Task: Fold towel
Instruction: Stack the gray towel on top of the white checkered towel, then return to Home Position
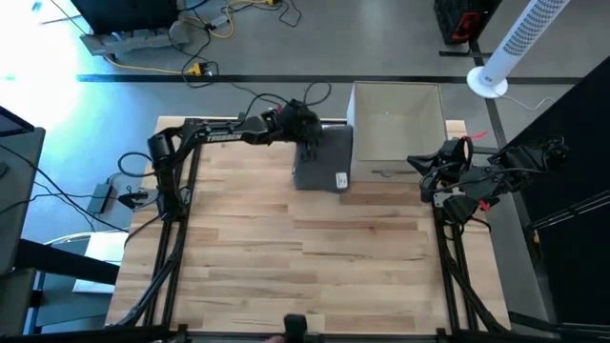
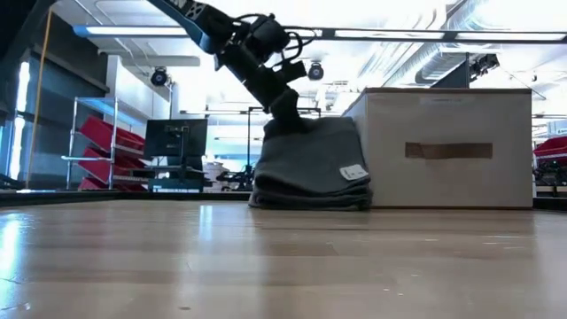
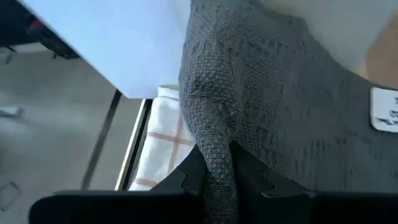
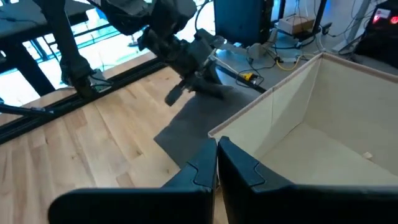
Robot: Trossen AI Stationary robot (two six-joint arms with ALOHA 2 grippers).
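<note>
The grey towel [image 1: 324,160] lies folded at the table's far middle, right beside the white box [image 1: 396,124]. Its lower layers [image 2: 310,197] rest on the wood, and a white label [image 2: 353,173] shows on its top face. My left gripper [image 1: 310,129] reaches in from the left and is shut on the towel's far end, which rises toward it [image 2: 297,124]. My right gripper [image 4: 217,155] hovers shut at the box's near right side, holding nothing. My left gripper pinches a bunched ridge of the grey towel [image 3: 219,163] between its two fingers, at the towel's far end. The fingers slant down from the far left. That end is drawn up off the stack, while the rest of the towel stays on the table.
The open white box [image 4: 311,124] stands on the table's far right, touching the towel's right side. A white cloth with orange stripes [image 3: 165,146] shows under the towel's far edge. Bare wood [image 1: 305,257] stretches across the near half of the table.
</note>
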